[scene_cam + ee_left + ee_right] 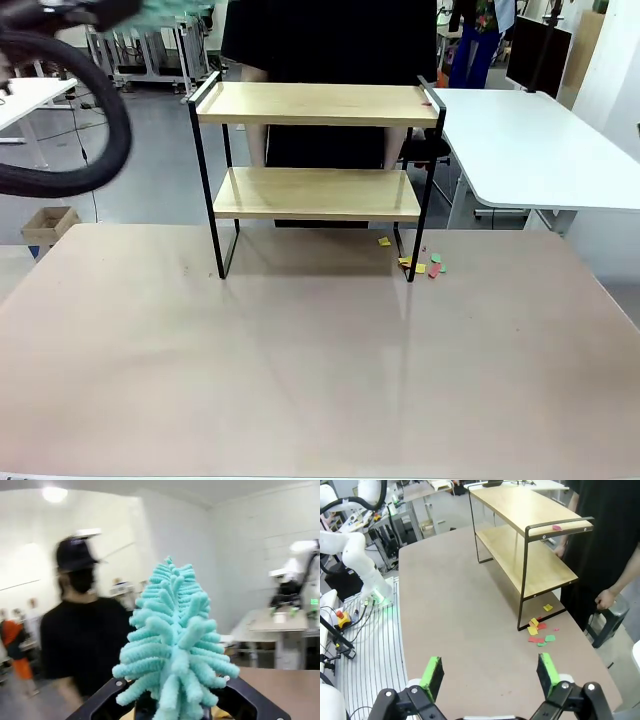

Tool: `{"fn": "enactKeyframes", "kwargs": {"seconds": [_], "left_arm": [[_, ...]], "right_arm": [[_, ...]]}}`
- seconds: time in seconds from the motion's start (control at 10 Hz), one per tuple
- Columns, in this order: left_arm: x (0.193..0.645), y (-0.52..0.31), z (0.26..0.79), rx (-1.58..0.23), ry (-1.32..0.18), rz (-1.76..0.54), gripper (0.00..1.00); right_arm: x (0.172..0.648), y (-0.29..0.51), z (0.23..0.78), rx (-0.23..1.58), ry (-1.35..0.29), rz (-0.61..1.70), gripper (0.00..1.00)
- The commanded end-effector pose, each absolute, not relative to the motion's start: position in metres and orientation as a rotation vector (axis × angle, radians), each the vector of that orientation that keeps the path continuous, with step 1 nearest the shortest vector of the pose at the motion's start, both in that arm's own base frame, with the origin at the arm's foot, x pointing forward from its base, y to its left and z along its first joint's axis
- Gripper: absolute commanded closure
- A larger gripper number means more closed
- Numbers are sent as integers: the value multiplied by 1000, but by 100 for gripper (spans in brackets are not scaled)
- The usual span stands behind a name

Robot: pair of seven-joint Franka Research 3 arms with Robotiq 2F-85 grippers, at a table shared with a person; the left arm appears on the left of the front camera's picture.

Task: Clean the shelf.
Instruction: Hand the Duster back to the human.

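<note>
Between the shut fingers of the left pincer (pixel 172 712) stood one teal chenille duster (pixel 175 650), its tufted head rising upright, with a person in a black shirt (pixel 82 640) beyond it. That arm was raised high, off the surface. Wide apart stood the two green-padded fingers (pixel 433 675) of the right pincer (pixel 490 672), gripping nothing, hovering above the brown surface (pixel 465 630) and tilted down at it. Ahead of it and to its right stood the shelf (pixel 530 540), one rack with two wooden boards; one pink scrap (pixel 556 528) lay on the upper board's near corner. Nearer the pincer, by the shelf's leg, lay a small scatter of coloured paper scraps (pixel 539 630), roughly eight.
</note>
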State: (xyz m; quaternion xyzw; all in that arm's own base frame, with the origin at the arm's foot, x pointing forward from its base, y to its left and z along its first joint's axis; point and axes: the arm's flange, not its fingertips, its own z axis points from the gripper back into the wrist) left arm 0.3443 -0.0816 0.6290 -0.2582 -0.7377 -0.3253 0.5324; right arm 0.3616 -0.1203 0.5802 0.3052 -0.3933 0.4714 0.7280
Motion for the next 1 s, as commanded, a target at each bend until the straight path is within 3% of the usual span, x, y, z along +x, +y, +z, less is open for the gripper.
{"fn": "enactKeyframes", "kwargs": {"seconds": [0.0, 0.4, 0.9], "left_arm": [[326, -48, 621, -390, -1843, -558, 82], [316, 35, 591, -87, -1847, -251, 82], [362, 73, 493, -52, -1700, -135, 82]], "right_arm": [[360, -121, 582, 669, -875, 1054, 0], [360, -121, 582, 669, -875, 1054, 0], [360, -121, 582, 669, -875, 1054, 0]]}}
